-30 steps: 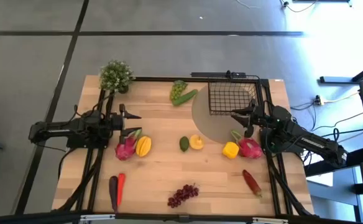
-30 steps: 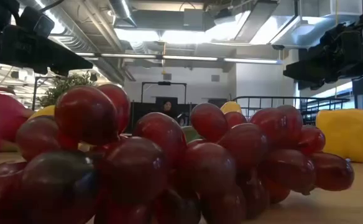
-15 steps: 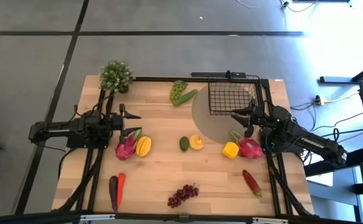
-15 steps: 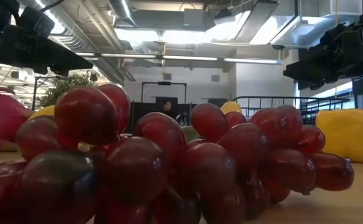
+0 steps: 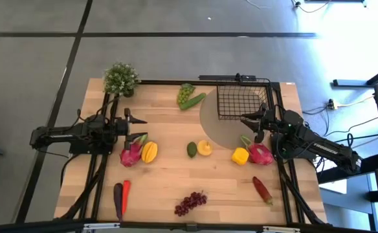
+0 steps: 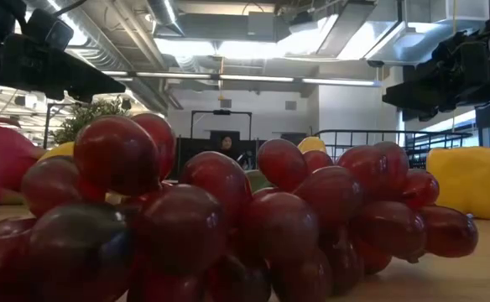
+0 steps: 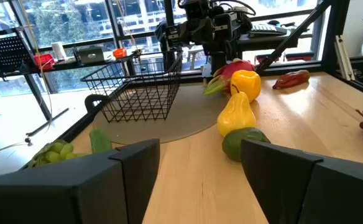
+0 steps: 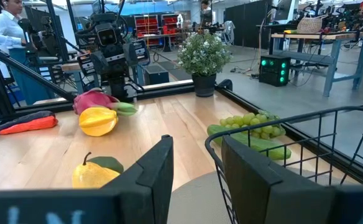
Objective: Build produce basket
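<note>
Purple grapes (image 6: pixel 220 218) fill low view, high view shows basket (image 5: pixel 242 102), left pincer (image 5: pixel 139 121) and right pincer (image 5: pixel 245 118) both released.

A pale wooden table (image 5: pixel 169 175) with a black frame holds a black wire basket (image 5: pixel 241 102) on a grey round mat (image 5: pixel 213 128). Fruit includes pink dragon fruits (image 5: pixel 131 154), a yellow pepper (image 5: pixel 240 156), green grapes (image 5: pixel 186 92), dark red grapes (image 5: pixel 190 202) and an orange-red carrot (image 5: pixel 125 192).

A small bushy green potted plant (image 5: pixel 120 79) stands at the upper left corner of the light wooden table (image 5: pixel 169 175).
</note>
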`<action>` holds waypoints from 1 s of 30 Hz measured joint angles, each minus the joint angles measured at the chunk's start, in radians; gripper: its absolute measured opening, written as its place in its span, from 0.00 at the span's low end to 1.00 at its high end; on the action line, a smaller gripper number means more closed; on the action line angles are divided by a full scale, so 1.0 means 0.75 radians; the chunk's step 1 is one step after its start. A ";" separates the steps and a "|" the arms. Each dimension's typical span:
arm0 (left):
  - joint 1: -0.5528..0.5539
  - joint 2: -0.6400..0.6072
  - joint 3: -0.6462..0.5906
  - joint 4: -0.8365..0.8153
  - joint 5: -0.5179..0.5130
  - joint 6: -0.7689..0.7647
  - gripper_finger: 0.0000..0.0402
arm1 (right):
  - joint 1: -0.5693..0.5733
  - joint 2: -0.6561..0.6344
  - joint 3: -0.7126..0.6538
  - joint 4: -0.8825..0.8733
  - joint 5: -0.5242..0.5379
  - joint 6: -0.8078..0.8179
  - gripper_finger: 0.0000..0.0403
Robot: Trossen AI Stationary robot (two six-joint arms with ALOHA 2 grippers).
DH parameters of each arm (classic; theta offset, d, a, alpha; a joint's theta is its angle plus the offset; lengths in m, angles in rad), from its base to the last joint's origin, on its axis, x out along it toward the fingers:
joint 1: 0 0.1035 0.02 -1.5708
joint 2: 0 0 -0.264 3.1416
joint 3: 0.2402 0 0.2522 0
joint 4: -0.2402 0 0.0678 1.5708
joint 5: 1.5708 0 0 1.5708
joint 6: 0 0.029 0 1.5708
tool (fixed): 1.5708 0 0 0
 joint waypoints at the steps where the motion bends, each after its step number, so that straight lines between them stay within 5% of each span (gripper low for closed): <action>1: 0.000 0.000 0.000 0.000 0.000 0.000 0.53 | 0.000 0.000 0.000 0.000 0.000 0.026 0.32; 15: 0.000 0.000 0.000 0.000 0.000 0.000 0.53 | -0.001 0.000 0.000 0.014 -0.044 0.349 0.32; 23: 0.000 0.000 0.000 0.000 0.000 0.000 0.53 | 0.000 0.000 0.040 0.090 -0.248 0.295 0.03; 30: 0.000 0.000 0.000 0.000 0.000 0.000 0.53 | 0.000 0.000 0.205 0.083 -0.355 0.246 0.00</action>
